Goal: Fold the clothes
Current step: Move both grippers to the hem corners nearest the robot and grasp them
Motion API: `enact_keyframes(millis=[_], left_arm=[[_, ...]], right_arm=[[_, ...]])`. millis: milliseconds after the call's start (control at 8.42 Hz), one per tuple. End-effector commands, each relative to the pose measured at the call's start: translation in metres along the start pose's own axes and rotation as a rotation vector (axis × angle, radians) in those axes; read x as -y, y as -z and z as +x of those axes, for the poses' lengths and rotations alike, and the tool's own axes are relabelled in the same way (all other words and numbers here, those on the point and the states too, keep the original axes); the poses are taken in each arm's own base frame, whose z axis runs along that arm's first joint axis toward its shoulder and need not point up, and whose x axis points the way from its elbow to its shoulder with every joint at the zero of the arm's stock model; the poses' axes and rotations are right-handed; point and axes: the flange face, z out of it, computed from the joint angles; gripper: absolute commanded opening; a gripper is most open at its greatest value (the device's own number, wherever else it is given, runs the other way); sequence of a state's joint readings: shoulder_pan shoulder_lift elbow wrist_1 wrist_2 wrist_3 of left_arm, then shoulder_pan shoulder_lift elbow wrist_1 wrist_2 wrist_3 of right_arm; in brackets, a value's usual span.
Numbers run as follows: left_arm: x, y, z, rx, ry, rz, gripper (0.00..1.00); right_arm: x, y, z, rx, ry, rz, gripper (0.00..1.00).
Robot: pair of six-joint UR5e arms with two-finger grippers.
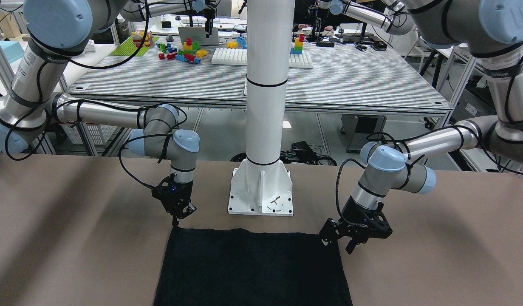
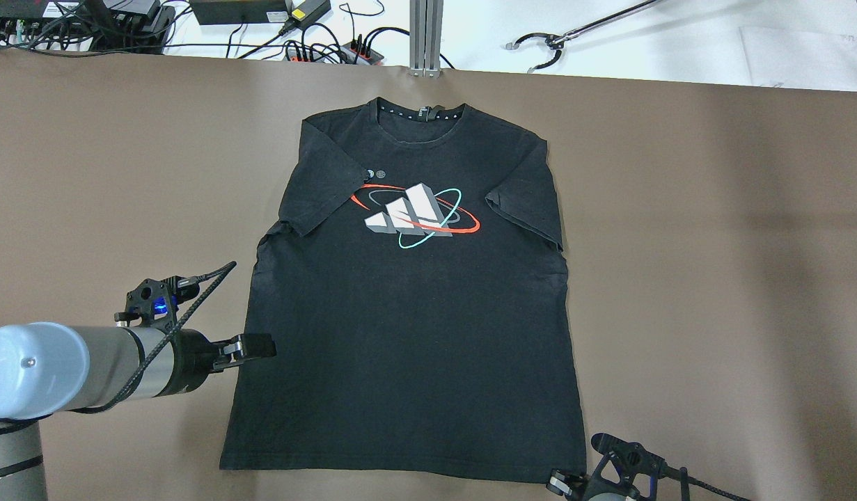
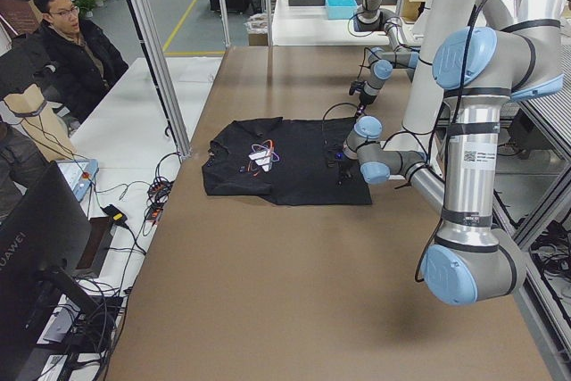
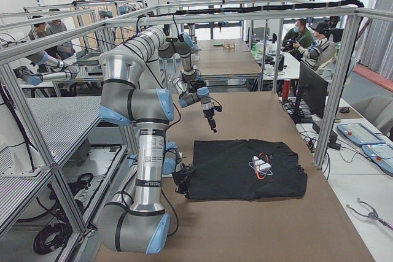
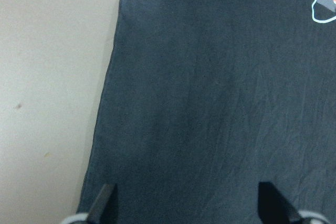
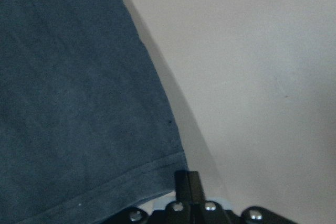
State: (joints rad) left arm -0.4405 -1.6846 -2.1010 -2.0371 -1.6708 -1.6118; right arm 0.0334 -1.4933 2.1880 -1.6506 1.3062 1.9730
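Black shirt (image 1: 253,267) lies flat on the brown table (image 1: 74,238) in front of the pillar (image 1: 265,127). The left gripper (image 1: 340,241) hangs open above one side edge and the right gripper (image 1: 176,220) is closed at a hem corner. Overhead, the shirt's printed chest faces up. Left wrist: fingers (image 5: 105,203) spread wide above cloth, holding nothing. Right wrist: fingers pressed together at the hem corner; I cannot tell whether they pinch it.

One black T-shirt (image 2: 407,334), two pincers (image 1: 182,214) (image 1: 337,243), one white pillar (image 1: 265,106)
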Motion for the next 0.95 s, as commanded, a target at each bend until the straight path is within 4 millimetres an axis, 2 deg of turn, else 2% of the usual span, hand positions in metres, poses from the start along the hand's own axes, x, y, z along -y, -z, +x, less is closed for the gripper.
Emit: enact_keyframes(millis=[0,238,357,475,713,832], left_arm=[[-0.053,0.001,-0.023,0.033,0.086,-0.01,0.86],[-0.082,-0.012,-0.051,0.094,0.075,-0.016,0.64],[-0.089,-0.024,-0.061,0.124,0.078,-0.021,0.58],[-0.093,-0.027,-0.062,0.129,0.094,-0.027,0.51],[-0.104,-0.035,-0.069,0.15,0.086,-0.043,0.49],[-0.115,-0.037,-0.069,0.153,0.099,-0.058,0.48]], right_arm=[[0.01,0.041,0.003,0.048,0.008,-0.07,0.0],[0.011,0.04,0.002,0.047,0.008,-0.068,0.0],[0.011,0.04,0.002,0.047,0.008,-0.068,0.0],[0.011,0.039,0.003,0.044,0.008,-0.066,0.0],[0.01,0.039,0.002,0.045,0.008,-0.068,0.0],[0.01,0.039,0.002,0.045,0.008,-0.068,0.0]])
